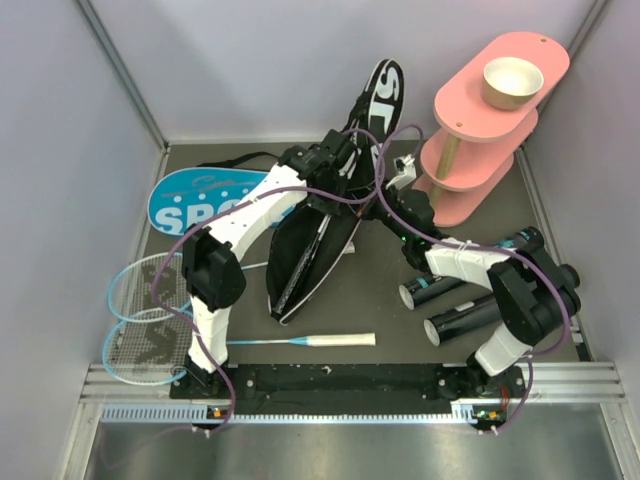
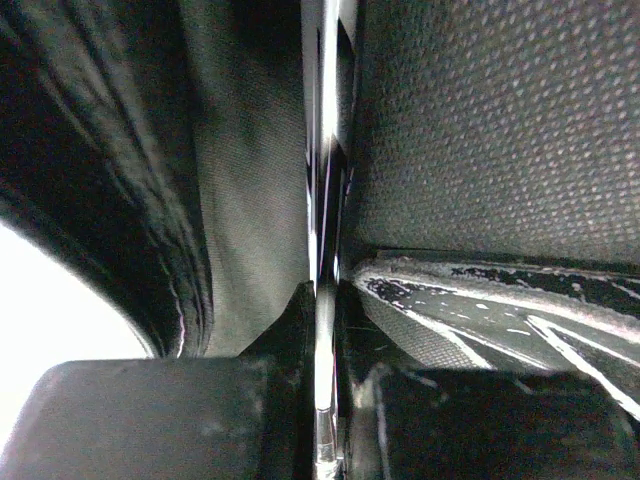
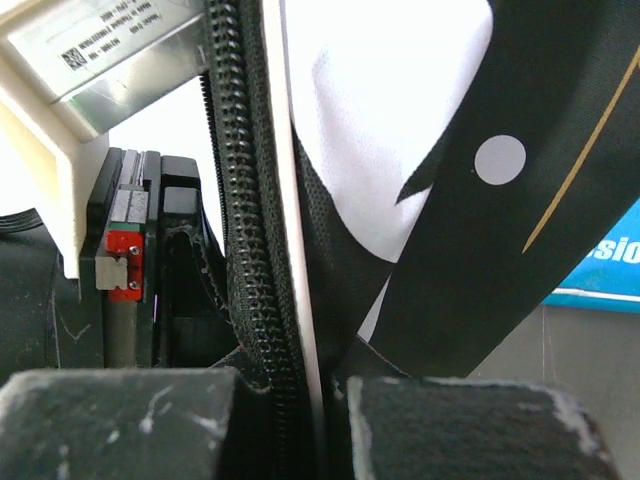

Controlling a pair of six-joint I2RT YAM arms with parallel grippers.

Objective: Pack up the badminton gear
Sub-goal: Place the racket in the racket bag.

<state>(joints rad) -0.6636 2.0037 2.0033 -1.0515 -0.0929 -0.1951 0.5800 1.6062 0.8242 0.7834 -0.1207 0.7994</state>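
Note:
The black racket bag [image 1: 318, 240] lettered SPORT is held up at a slant in the middle, its zip open. My left gripper [image 1: 343, 152] is at its upper part. In the left wrist view it [image 2: 325, 400] is shut on a thin glossy rod [image 2: 326, 250], apparently the black racket's frame, between folds of bag fabric. My right gripper [image 1: 388, 185] is on the bag's right edge. In the right wrist view it [image 3: 310, 400] is shut on the zipper edge [image 3: 245, 250]. A blue racket [image 1: 150, 320] lies at the front left. The blue bag [image 1: 195, 200] lies flat behind it. No shuttlecock shows.
Two black tubes [image 1: 445, 285] [image 1: 468, 320] lie on their sides at the right by the right arm. The pink three-tier stand [image 1: 480, 130] with the tan bowl [image 1: 513, 82] stands at the back right. The blue racket's white handle [image 1: 342, 340] lies along the front.

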